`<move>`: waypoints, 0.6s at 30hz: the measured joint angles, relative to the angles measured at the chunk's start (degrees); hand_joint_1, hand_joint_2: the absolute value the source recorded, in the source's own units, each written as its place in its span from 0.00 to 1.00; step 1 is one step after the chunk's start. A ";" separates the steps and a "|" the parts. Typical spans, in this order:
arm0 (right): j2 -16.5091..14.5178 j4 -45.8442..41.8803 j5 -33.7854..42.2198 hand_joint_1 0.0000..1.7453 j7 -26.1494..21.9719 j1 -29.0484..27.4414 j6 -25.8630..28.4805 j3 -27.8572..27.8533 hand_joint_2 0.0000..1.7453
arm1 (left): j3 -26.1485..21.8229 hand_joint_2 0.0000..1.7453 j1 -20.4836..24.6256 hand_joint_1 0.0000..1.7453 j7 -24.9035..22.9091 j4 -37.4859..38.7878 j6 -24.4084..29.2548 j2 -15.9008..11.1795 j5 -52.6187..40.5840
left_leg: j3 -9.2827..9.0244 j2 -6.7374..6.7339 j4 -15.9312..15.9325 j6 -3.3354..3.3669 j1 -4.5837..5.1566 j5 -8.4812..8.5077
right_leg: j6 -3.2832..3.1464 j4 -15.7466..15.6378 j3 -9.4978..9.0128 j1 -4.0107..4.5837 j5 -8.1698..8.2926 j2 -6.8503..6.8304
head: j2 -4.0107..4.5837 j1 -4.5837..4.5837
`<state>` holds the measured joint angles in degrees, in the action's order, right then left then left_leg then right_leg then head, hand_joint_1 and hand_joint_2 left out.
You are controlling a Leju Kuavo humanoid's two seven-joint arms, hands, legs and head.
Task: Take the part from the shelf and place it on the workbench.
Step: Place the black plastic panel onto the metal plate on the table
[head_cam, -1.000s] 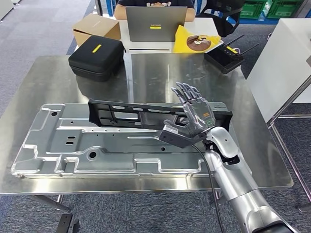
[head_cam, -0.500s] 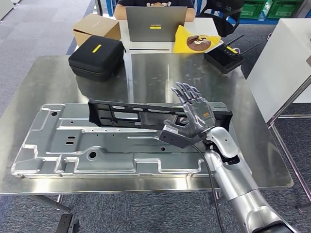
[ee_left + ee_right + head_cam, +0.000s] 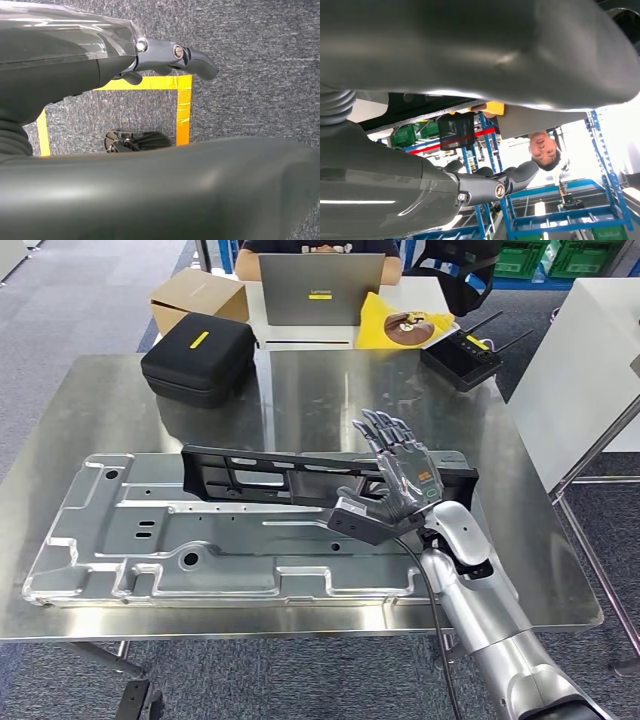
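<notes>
The long black plastic part lies on the stamped grey metal panel that rests on the steel bench. Its long axis runs left to right across the scene, from the middle-left of the panel to the panel's right end.

The right robot hand is at the part's right portion, fingers spread and raised, thumb stretched leftward low along the part's near edge. It grips nothing; whether the palm touches the part cannot be told. The part lies directly beneath and beyond this robot hand and extends mostly to its left.

The left robot hand hangs over grey carpet with yellow floor tape, fingers loosely extended and holding nothing. It is well apart from the bench.

The part appears to be already set down, so the right robot hand, plainly the nearer one, likely needs only to lift clear, up and toward the near side, without dragging the part's right end.
</notes>
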<state>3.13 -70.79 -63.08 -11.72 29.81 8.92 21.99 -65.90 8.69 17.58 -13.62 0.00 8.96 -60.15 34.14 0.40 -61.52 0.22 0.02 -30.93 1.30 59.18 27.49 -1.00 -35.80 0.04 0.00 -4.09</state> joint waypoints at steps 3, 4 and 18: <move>0.00 0.00 0.00 0.00 0.00 0.00 0.00 0.00 0.00 | 0.00 0.00 0.00 0.00 0.01 0.00 0.00 0.00 0.00 | 0.00 0.00 0.00 0.00 0.00 0.00 | 0.00 0.00 0.00 0.00 0.00 0.00 | 0.00 0.00; 0.00 0.00 0.00 0.00 0.00 0.00 0.00 0.00 0.00 | 0.00 0.00 0.00 0.00 0.01 0.00 0.00 0.00 0.00 | 0.00 0.00 0.00 0.00 0.00 0.00 | 0.00 0.00 0.00 0.00 0.00 0.00 | 0.00 0.00; 0.00 0.00 0.00 0.00 0.00 0.00 0.00 0.00 0.00 | 0.00 0.00 0.00 0.00 0.00 0.00 0.00 0.00 0.00 | 0.00 0.00 0.00 0.00 0.00 0.00 | 0.00 0.00 0.00 0.00 0.00 0.00 | 0.00 0.00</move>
<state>3.13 -70.79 -63.08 -11.72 29.81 8.92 21.99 -65.90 8.69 17.58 -13.62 0.00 8.96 -60.15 34.13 0.40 -61.52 0.22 0.03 -30.93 1.30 59.18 27.49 -1.00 -35.80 0.04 0.00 -4.09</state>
